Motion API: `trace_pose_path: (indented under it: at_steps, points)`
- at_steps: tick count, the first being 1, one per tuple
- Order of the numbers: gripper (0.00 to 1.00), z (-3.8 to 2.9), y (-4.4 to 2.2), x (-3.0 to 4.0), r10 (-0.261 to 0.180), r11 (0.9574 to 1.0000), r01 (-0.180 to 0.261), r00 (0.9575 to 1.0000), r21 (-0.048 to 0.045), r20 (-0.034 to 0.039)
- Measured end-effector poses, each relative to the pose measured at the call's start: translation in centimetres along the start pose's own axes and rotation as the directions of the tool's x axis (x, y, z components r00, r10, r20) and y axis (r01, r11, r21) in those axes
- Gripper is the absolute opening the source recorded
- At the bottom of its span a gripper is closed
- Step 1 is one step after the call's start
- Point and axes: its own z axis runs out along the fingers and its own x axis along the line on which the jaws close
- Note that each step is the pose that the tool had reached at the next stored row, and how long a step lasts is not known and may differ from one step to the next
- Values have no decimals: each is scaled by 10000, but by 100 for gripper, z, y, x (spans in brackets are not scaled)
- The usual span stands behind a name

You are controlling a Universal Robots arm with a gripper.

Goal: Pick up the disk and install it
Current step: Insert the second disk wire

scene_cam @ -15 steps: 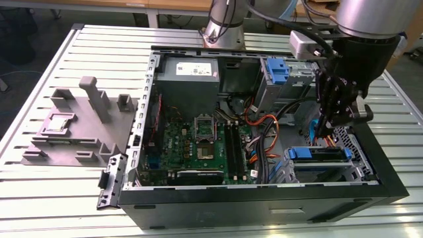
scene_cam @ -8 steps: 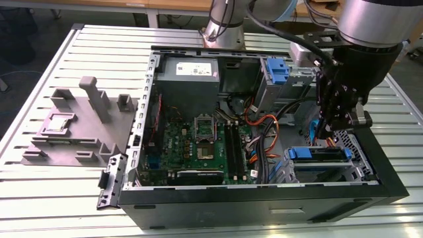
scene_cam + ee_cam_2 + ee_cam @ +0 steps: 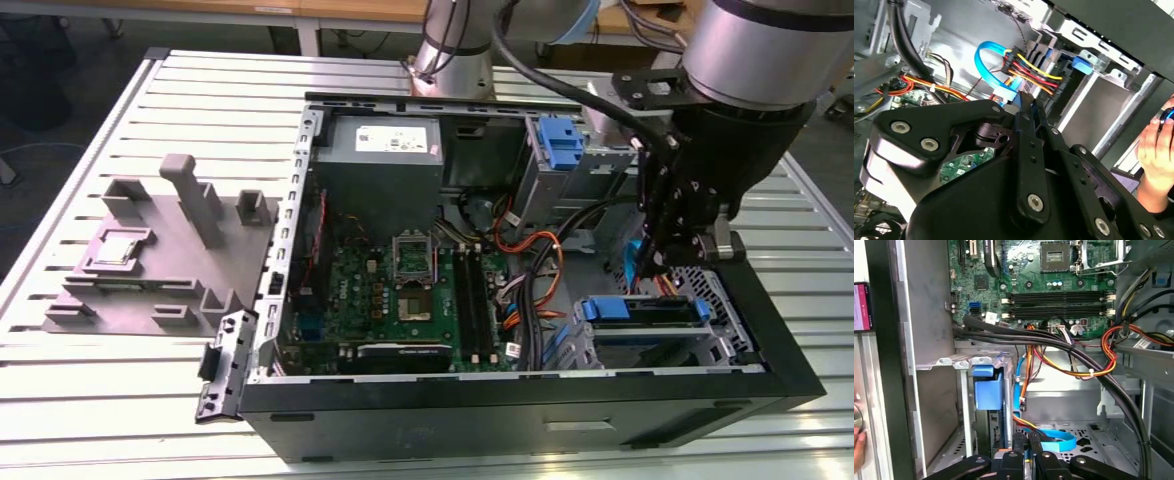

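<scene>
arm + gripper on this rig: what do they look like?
The arm is silver-grey tube with black joint housings and a black cable looped alongside. The gripper is matte black: angular linkage plates joined by silver screws and rivets, tapering to slim black fingers.

A silver-grey cylindrical arm (image 3: 767,45) carries a matte black wrist housing, with thick black cables looping alongside. The black gripper (image 3: 1026,107) shows flat jointed links pinned with round silver screws, and narrow fingers (image 3: 1019,440) fixed to a bolted black body.

Even, bright light; sharp views.
</scene>
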Motion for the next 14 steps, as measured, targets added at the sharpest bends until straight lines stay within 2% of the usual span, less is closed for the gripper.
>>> trace_pose_path:
  at_steps: [5, 12, 14]
  points:
    - [16, 3, 17, 63, -39, 9999, 39, 10000, 141, 14]
    - [16, 13, 71, 86, -141, 9990, 139, 9999, 416, 40]
    - [16, 22, 80, 98, -152, 9989, 150, 9999, 445, 43]
